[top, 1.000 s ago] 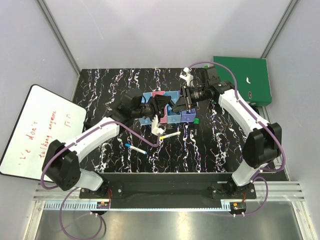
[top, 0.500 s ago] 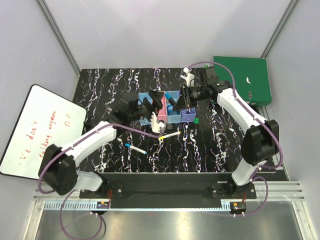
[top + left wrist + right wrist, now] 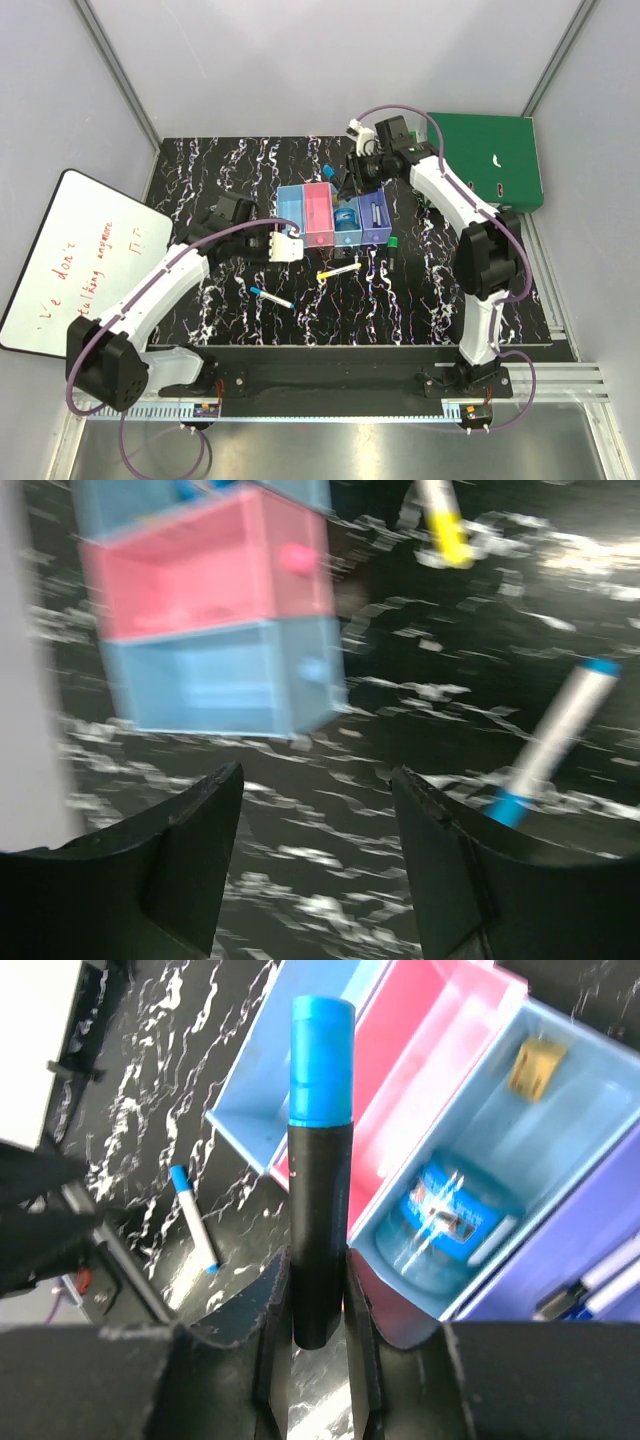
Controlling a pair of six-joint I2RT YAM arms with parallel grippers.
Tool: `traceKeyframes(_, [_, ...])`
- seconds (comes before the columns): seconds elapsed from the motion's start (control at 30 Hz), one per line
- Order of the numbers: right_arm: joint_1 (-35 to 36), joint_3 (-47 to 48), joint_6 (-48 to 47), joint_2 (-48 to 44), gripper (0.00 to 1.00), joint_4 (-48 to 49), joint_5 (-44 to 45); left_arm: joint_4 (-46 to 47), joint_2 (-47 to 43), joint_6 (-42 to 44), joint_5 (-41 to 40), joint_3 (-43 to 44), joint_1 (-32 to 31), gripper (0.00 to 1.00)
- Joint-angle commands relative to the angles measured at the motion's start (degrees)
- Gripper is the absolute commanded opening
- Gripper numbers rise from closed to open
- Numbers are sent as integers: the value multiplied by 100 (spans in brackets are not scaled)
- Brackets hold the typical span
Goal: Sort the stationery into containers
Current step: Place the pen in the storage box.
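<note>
Backing off the bins (image 3: 291,212), left gripper (image 3: 315,790) is now spread and empty, white marker (image 3: 560,730) up-right of its fingers (image 3: 450,880) in the wrist view, probably next; right gripper (image 3: 318,1285) still clamps a blue-capped dark marker (image 3: 320,1190).

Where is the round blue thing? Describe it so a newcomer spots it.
Find the row of four bins mid-table. Its third bin from the left holds a round blue object. It dwarfs the small tan piece beside it.

Lab cell — grey panels (image 3: 320,60), aluminium posts (image 3: 118,75)
</note>
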Motion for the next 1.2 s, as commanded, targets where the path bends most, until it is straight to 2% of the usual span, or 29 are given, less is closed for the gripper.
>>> traceKeyframes(0.0, [370, 676, -171, 376, 17, 167, 330, -1056, -30, -284, 387, 71, 23, 66])
traceKeyframes(0.17, [547, 967, -224, 834, 16, 238, 295, -1469, -337, 1402, 370, -465, 23, 66])
traceKeyframes(0.37, [538, 1099, -276, 1238, 12, 264, 339, -1971, -119, 2380, 747, -580, 14, 66])
traceKeyframes(0.53, [538, 1143, -276, 1396, 10, 282, 224, -1997, 469, 2539, 590, -536, -21, 61])
traceKeyframes(0.77, [538, 880, -136, 1406, 9, 361, 75, -2015, 646, 3181, 396, -729, -74, 60])
traceKeyframes(1.17, [529, 229, 110, 1195, 8, 510, -4, -2059, 743, 3120, 510, -589, -65, 59])
